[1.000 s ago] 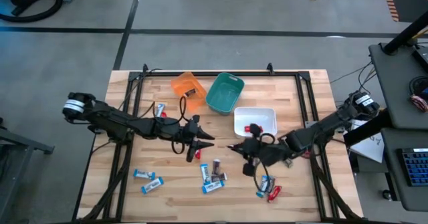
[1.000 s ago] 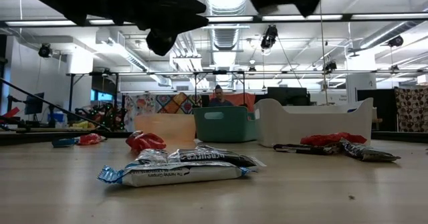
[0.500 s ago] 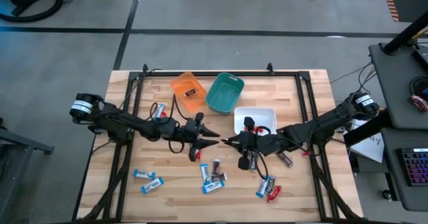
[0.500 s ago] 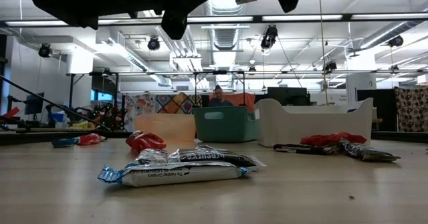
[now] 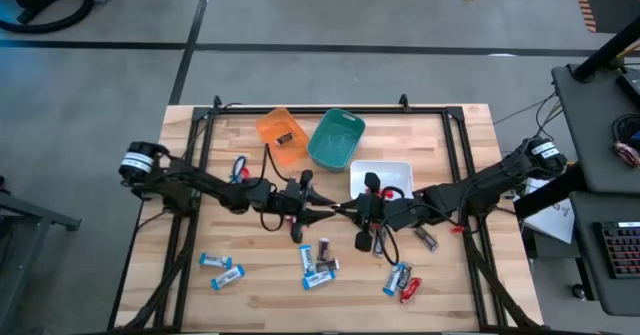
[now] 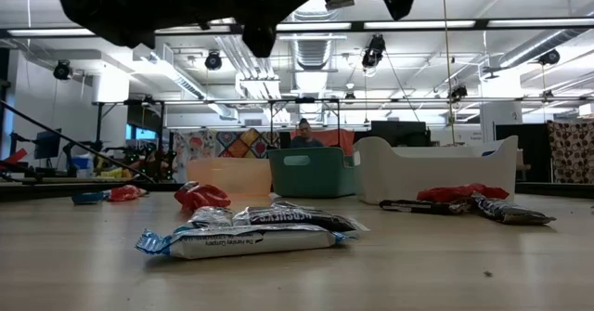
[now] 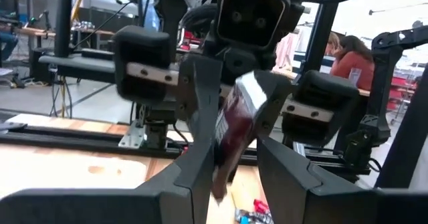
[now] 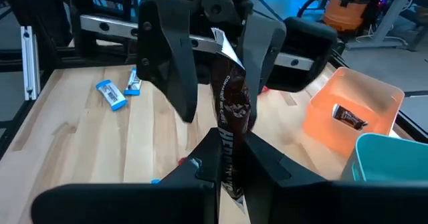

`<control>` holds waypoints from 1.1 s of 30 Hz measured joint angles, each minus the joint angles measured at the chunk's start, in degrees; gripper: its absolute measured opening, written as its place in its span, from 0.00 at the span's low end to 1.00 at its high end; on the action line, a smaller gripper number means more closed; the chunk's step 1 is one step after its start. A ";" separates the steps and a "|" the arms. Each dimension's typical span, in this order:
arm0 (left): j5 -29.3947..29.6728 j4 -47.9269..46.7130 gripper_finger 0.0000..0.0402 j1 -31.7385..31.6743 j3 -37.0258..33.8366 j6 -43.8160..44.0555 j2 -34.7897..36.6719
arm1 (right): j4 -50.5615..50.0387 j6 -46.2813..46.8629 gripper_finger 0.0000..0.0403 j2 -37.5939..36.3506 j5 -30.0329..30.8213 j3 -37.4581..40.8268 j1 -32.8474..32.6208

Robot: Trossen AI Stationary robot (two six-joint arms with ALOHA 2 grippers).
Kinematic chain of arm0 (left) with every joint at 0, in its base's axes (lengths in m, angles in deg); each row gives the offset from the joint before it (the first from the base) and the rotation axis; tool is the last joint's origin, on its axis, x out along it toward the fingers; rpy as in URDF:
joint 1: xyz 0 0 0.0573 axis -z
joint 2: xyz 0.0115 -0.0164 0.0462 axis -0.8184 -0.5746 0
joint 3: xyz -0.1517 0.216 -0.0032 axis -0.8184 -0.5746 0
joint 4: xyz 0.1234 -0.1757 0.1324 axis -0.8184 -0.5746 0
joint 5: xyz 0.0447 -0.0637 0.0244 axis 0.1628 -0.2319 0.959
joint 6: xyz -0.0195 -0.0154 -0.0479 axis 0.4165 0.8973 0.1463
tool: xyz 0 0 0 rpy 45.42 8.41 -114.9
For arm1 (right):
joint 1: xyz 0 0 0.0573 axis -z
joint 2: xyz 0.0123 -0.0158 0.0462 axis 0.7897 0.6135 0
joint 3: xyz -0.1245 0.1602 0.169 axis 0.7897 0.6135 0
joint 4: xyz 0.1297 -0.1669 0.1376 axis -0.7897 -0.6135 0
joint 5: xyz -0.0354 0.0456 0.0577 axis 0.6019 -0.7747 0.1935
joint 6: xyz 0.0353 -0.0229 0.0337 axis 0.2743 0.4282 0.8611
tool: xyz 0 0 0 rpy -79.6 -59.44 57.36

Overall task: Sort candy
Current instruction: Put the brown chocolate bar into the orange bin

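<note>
Mid-air handoff over table centre. Left gripper (image 5: 322,212) has its fingers spread around the dark brown candy bar (image 8: 231,127), not yet closed on it. Right gripper (image 5: 345,213) pinches the bar's lower end. Next, I'd guess: left closes, right releases, then left carries it to the orange bin (image 5: 280,135), which already holds a dark bar.

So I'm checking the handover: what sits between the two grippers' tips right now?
A dark brown candy bar: the right gripper is shut on it, and the left gripper stands open around its far end, clearest in the right wrist view.
</note>
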 joint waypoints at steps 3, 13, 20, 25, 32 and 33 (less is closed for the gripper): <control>-0.30 -0.01 0.25 0.02 1.74 -1.44 -1.42 | -0.34 0.00 0.08 0.00 -0.06 0.00 -0.08; -0.32 -0.43 0.12 -0.02 1.97 -1.99 -1.39 | -1.15 0.05 0.10 0.02 -0.19 0.00 -0.05; -0.31 -0.39 0.03 0.00 1.95 -1.99 -1.34 | -1.06 0.66 0.18 0.02 0.30 0.00 -0.05; -0.35 -0.35 0.03 0.02 1.95 -1.97 -1.26 | -1.08 1.14 0.26 -0.07 0.59 0.00 -0.03; 0.01 -10.86 0.02 -2.09 1.94 -1.82 4.15 | -3.31 2.71 0.37 -3.07 2.63 0.00 0.06; 1.16 -14.70 0.02 -2.74 1.93 -1.82 5.74 | -4.66 3.62 0.38 -3.67 3.34 0.00 0.06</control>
